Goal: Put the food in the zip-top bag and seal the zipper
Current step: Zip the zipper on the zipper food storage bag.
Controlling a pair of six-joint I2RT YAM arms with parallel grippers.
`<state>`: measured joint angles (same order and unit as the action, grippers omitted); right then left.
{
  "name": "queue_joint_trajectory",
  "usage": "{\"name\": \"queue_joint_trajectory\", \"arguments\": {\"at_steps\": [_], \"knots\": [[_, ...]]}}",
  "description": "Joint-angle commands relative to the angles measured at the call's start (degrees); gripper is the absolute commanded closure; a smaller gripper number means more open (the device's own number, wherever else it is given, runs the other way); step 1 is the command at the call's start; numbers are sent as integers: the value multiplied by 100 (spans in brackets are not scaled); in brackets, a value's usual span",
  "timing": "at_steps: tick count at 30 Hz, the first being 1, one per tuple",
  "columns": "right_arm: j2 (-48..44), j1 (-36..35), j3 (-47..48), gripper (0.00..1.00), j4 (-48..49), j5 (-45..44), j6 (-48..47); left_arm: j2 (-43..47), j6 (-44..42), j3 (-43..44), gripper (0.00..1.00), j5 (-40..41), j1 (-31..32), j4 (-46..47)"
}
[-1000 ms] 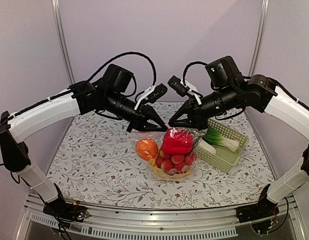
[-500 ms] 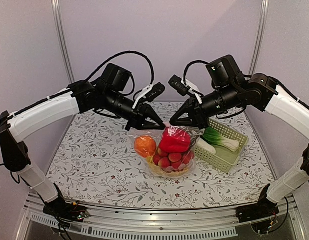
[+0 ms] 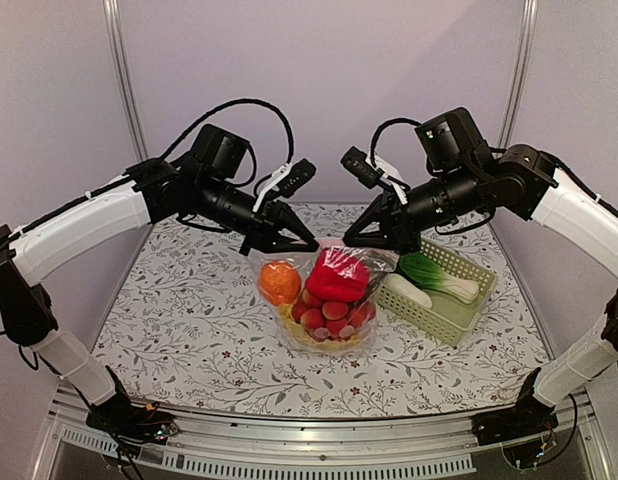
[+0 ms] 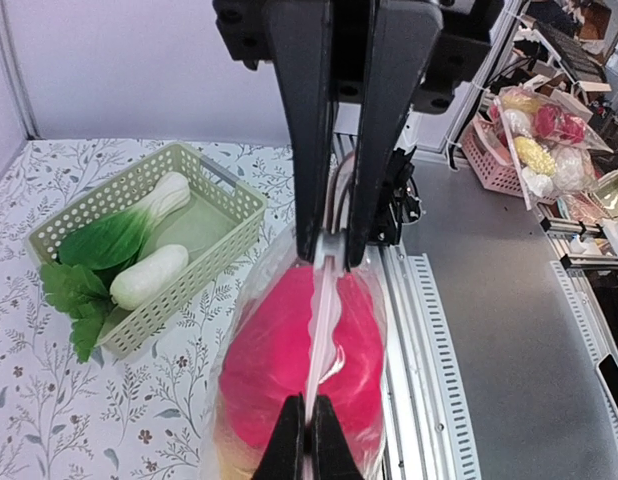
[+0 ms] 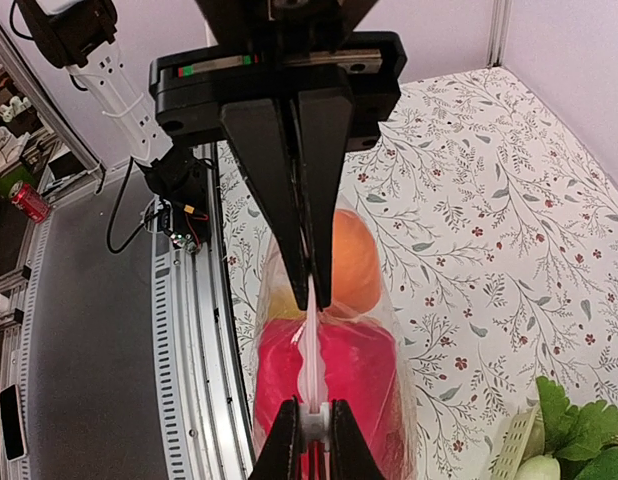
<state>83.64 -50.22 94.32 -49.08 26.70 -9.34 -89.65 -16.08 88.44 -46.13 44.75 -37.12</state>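
The left gripper (image 3: 307, 244) reaches in from the left above the flower-patterned table (image 3: 179, 320). Its jaws are pressed tight on the zipper (image 4: 320, 320) near the middle of the mouth of the zip-top bag (image 3: 367, 263). The left wrist view shows the pale strip running straight out from between the two dark fingers (image 4: 307, 150).

The zip-top bag sits at the middle of the table, below and between the two grippers. It cannot be told whether its bottom rests on the cloth or hangs just clear. All the food is inside the clear film. The orange (image 3: 279, 282) is at the left and the red fruit (image 3: 336, 276) is uppermost. The cluster of small red-pink fruits (image 3: 329, 315) lies under the red fruit, and the yellowish napa cabbage (image 3: 307, 341) is at the very bottom.

The right gripper (image 3: 348, 243) comes in from the right. It too is clamped narrow on the zipper, with its tips near the left gripper's and a short stretch of strip between them.

Just beside the bag's right flank stands a pale green basket (image 3: 441, 318) under the right arm. It holds a leafy green vegetable (image 3: 437, 274) and a white vegetable (image 3: 406, 291), and it crowds that side of the bag.
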Motion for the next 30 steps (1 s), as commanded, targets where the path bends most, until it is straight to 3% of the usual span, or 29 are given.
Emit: {"name": "queue_joint_trajectory", "arguments": {"at_steps": [1, 17, 30], "knots": [[-553, 314, 182, 100, -1503, -280, -68, 350, -45, -212, 100, 598, -790, -1155], [-642, 376, 148, 100, -1551, -477, -57, 571, 188, -533, 100, 1402, -1112, -874], [-708, 394, 124, 100, -1508, -627, 54, 792, 319, -878, 100, 1520, -1605, -559]]}}
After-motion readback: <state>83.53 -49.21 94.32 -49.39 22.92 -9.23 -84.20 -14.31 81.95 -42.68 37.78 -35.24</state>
